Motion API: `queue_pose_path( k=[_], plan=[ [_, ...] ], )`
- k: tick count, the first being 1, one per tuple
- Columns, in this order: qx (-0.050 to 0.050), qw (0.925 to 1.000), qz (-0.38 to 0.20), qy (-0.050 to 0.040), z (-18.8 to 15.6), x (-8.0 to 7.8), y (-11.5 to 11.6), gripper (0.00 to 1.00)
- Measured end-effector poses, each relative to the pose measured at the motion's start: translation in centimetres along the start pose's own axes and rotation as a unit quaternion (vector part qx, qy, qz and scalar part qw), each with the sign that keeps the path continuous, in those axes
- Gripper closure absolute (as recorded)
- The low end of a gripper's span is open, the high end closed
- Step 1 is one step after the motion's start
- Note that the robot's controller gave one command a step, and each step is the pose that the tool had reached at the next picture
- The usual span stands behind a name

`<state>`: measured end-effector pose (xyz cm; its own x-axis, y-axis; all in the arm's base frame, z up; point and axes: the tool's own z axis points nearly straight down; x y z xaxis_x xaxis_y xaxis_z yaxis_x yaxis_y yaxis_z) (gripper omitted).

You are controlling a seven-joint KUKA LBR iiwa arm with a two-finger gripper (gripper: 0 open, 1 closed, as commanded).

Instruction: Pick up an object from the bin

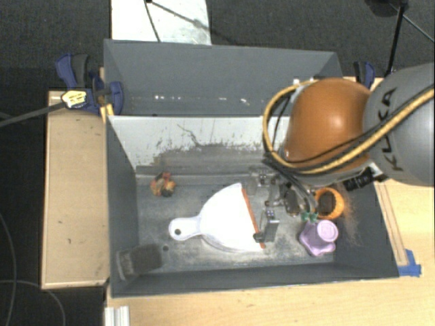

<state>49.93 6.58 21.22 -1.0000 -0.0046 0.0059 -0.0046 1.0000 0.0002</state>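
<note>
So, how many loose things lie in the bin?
5: a white scoop in the middle, a small brown toy at back left, a dark block at front left, a purple cup at front right, an orange ring behind it. The arm may hide more.

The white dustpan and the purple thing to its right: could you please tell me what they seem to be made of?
Dustpan: likely moulded plastic, smooth plain white, in one piece with its handle. The orange strip along its lip may be rubber. Purple thing: probably plastic too, evenly coloured and rounded, though that stays uncertain.
</note>
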Motion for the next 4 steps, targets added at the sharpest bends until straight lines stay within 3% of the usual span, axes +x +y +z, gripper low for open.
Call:
queue_pose_path(
  k=[1, 2, 3, 4],
  plan=[
    [0.0, 1.0, 0.001, -0.0042, -0.4, -0.2, 0.0, 0.0],
    [0.0, 0.9982, -0.059, -0.0057, 5.4, -0.7, 3.6, 0.0],
    [0.0, 0.9853, -0.171, -0.0043, 5.4, -4.8, 9.4, 0.0],
    [0.0, 1.0, -0.007, -0.0044, 7.8, -1.2, 7.6, 0.0]
  ],
)
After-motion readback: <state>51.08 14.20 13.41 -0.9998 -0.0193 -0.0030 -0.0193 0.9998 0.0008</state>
